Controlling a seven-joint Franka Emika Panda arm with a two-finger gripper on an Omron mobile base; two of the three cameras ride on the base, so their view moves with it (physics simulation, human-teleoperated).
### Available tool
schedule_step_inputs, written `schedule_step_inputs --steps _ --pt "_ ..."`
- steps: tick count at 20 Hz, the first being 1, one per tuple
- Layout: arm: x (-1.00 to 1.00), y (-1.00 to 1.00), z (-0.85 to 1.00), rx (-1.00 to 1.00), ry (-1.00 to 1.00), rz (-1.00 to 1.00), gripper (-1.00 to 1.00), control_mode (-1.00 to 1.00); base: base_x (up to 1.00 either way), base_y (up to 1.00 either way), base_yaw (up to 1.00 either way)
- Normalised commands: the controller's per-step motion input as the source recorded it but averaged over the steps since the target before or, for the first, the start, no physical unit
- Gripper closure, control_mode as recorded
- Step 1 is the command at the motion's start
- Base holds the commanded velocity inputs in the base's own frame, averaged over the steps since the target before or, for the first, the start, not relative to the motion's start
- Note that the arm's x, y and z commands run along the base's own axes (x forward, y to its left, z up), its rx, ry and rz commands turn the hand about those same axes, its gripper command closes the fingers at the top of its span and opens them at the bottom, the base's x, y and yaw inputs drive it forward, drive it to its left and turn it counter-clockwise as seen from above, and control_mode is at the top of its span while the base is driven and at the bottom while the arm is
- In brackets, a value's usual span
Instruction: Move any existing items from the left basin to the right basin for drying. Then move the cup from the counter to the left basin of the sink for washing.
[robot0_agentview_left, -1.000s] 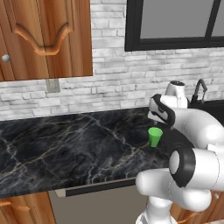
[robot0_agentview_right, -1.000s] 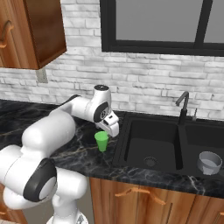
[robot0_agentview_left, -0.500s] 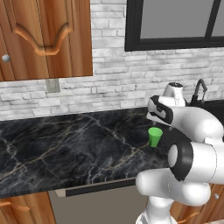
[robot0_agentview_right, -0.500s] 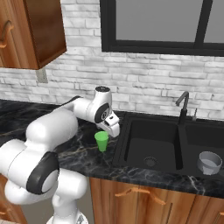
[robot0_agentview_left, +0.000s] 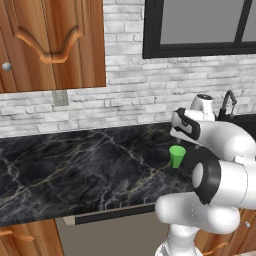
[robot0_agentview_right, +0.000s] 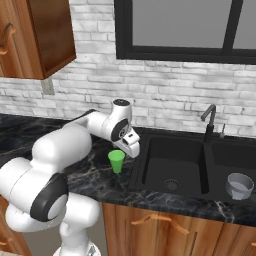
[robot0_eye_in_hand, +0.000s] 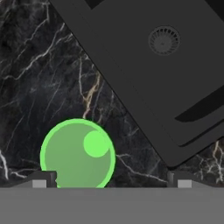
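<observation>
**Hand settled over the cup, jaws wide, nothing held**

Over the last second I saw little change; the arm's elbow drifted slightly in both base views while the gripper (robot0_agentview_right: 131, 150) stayed poised just above and beside the cup (robot0_agentview_right: 116, 161); the cup itself had not shifted on the counter (robot0_agentview_right: 95, 182). In the hand view the cup (robot0_eye_in_hand: 78, 153) sat low and left of centre, upright, its mouth facing the camera; the two fingertips (robot0_eye_in_hand: 43, 179) stood spread as far apart as they go, the cup close to the left one and well clear of the right; no contact that I could make out, so the hand was empty.

Farther along, the sink (robot0_agentview_right: 150, 175) lay just beside the cup; its left basin looked bare down to the drain (robot0_eye_in_hand: 164, 40); a grey bowl (robot0_agentview_right: 239, 185) rested in the right basin. I judged the first half of the job not yet done and the cup's pick-up still to come. The cup was off-centre between the fingers; I reckoned a small sideways correction was due before descending, or the left finger might clip the rim and tip it.
</observation>
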Motion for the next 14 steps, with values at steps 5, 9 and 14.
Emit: schedule_step_inputs --steps 5,9,14 --pt "-0.02 -0.01 -0.05 0.04 0.00 0.00 -1.00 -1.00 0.00 0.00 0.00" --pt "0.00 0.00 -0.09 0.05 0.00 0.00 -1.00 -1.00 0.00 0.00 0.00" --pt "0.00 0.00 -0.10 0.05 0.00 0.00 -1.00 -1.00 0.00 0.00 0.00"
